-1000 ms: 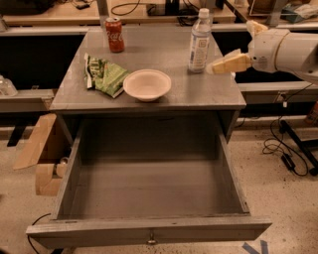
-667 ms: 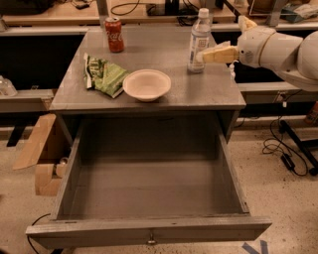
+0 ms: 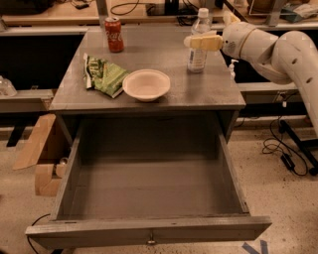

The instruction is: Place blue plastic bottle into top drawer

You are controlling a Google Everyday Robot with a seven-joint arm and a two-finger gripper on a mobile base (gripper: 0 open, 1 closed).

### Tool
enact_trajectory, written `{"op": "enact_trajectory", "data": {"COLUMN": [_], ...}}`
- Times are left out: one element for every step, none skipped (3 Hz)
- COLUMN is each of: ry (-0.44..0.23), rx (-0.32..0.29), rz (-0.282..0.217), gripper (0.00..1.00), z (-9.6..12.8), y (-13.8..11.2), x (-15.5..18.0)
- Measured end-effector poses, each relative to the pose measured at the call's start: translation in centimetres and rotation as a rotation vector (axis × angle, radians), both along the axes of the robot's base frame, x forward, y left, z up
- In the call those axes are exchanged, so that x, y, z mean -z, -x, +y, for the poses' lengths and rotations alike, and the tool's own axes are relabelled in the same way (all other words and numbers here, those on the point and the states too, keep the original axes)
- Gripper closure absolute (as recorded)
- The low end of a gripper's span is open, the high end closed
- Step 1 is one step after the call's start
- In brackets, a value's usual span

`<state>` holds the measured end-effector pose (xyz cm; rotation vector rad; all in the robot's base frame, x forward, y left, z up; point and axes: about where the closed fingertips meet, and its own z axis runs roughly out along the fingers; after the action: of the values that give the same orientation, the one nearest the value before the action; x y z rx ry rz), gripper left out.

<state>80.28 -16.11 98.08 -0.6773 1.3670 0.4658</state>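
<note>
Four things are set on the grey cabinet top (image 3: 164,49), and each is placed here by reference to the white bowl (image 3: 146,84), which sits near the top's front edge. A green snack bag (image 3: 102,74) is laid just to the left of the bowl, nearly touching it; pale lettering is seen on its crumpled face but cannot be read. A red soda can (image 3: 115,34) is stood upright behind and to the left of the bowl, and its white script is too blurred to be made out. The blue plastic bottle (image 3: 197,59) is stood upright behind and to the right of the bowl, white cap on; no word of its pale label can be read. The gripper (image 3: 193,42), cream in colour and carried on a white arm (image 3: 268,49) reaching in from the right, is held across the bottle's upper body; it is open, not clamped on the bottle. Below and in front of the bowl, the top drawer (image 3: 149,230) is pulled fully out, with a small metal knob (image 3: 150,242) at the middle of its front panel. Further left of the bowl, on the speckled floor, a cardboard box (image 3: 37,149) is leaned against the cabinet. Black cables (image 3: 280,149) are strewn on the floor to the right. Behind the bowl, a wooden bench (image 3: 59,10) is seen.
</note>
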Motion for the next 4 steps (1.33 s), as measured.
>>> {"op": "enact_trajectory", "data": {"ry": [-0.02,-0.031,-0.037,-0.038], "rx": [-0.022,-0.02,-0.011,-0.002], "rz": [0.054,0.135,0.191,0.22], "gripper": [0.0,0.0,0.14,0.37], "z": [1.6,2.2,2.7,3.1], "y": [-1.5,-2.4,-3.0,-3.4], "x": [0.9,2.4,3.7,4.5]}}
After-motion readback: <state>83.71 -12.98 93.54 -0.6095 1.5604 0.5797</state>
